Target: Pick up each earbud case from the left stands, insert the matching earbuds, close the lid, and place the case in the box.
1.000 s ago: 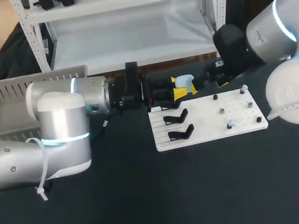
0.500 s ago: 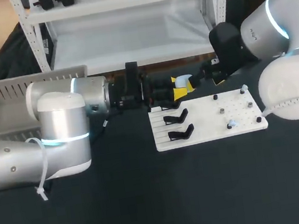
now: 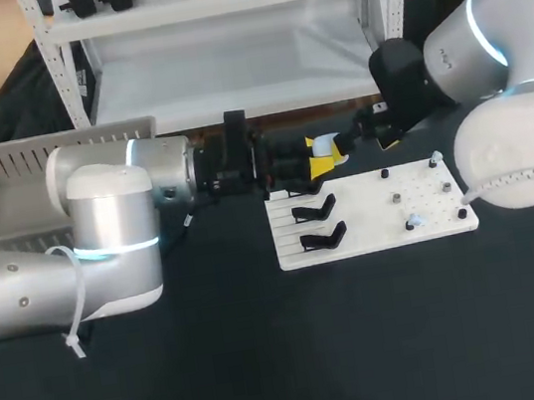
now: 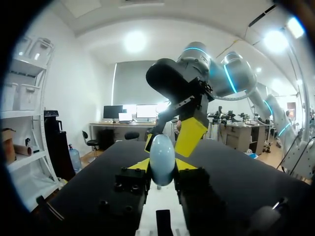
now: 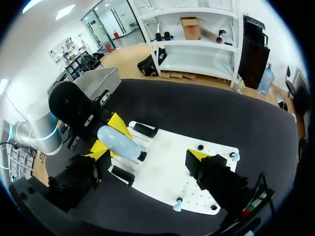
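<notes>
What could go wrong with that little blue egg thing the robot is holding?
The blue earbud case is pinched only by the left fingers above the white board, so it could slip and drop. The open right fingers sit very close and might knock it loose.

Black table (image 3: 369,346): white stand board (image 3: 366,223) flat toward far edge; grey crate (image 3: 5,199) at far-left corner.
</notes>
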`<state>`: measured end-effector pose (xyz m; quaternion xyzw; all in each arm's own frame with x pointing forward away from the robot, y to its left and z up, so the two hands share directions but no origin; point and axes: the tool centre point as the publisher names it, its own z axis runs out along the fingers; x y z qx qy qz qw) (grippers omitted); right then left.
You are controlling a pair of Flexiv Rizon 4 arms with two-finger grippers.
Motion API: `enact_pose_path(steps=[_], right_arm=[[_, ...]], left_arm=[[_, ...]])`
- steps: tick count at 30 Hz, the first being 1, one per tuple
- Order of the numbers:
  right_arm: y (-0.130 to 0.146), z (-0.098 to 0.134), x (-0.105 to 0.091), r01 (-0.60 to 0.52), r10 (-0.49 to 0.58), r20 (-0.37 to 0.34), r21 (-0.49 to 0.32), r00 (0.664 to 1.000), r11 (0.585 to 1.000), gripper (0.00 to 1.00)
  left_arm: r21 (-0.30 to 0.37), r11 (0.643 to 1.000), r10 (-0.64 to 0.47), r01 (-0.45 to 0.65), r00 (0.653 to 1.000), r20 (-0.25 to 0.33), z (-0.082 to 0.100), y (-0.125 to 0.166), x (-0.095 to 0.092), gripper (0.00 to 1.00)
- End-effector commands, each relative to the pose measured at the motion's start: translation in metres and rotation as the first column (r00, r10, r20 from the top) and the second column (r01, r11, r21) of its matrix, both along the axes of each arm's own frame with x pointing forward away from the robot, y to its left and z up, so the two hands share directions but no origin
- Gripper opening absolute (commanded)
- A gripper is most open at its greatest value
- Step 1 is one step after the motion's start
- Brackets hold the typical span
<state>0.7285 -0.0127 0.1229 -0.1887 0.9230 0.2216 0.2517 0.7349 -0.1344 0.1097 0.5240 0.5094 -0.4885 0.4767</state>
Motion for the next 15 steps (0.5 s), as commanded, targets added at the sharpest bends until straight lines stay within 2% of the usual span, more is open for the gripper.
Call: enact_pose_path(steps=[1, 15], right_arm=[[0.002, -0.0005, 0.0047, 0.007, -0.007, -0.002, -0.008, 1.0, 1.0, 1.0], [0.0029, 0.0074, 0.0078, 0.014, -0.014, 0.011, -0.005, 1.0, 1.0, 1.0]], left_arm=[[-0.001, 1.0, 0.007, -0.007, 1.0, 0.002, -0.0003, -0.0004, -0.0031, 0.0], [-0.001, 1.0, 0.007, -0.007, 1.0, 0.002, -0.0003, -0.0004, -0.0031, 0.0]])
